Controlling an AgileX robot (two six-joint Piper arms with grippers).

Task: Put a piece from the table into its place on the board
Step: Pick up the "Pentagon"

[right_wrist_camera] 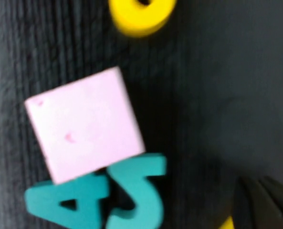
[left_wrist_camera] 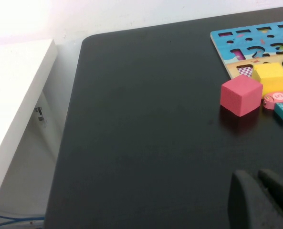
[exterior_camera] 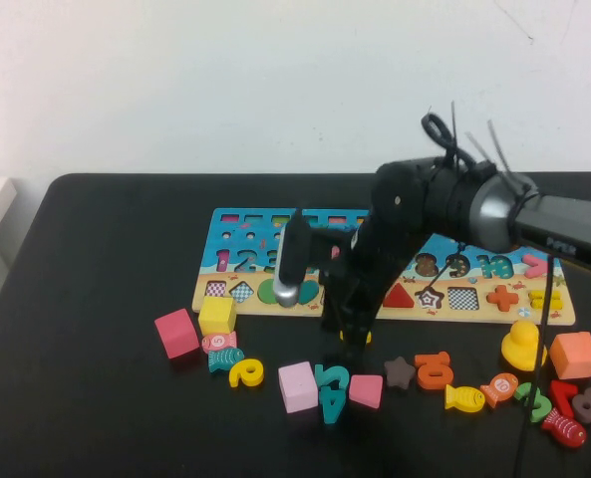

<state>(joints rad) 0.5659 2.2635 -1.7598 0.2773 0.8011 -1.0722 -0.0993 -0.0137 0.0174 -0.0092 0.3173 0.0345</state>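
Right gripper (exterior_camera: 347,339) low over the table (exterior_camera: 96,299), just in front of the board (exterior_camera: 534,309).
A yellow piece (exterior_camera: 363,338) shows at its tip; its grip is hidden. The left gripper (left_wrist_camera: 263,200), well left of the board, looks nearly closed and empty.

left table (exterior_camera: 96,259) open | right hand (exterior_camera: 347,344) hemmed: pink cube (exterior_camera: 297,386), teal numbers (exterior_camera: 332,390)

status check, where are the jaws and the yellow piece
Right gripper down at yellow piece, just front of board. Left gripper parked, off-left. Teal numbers nearby.
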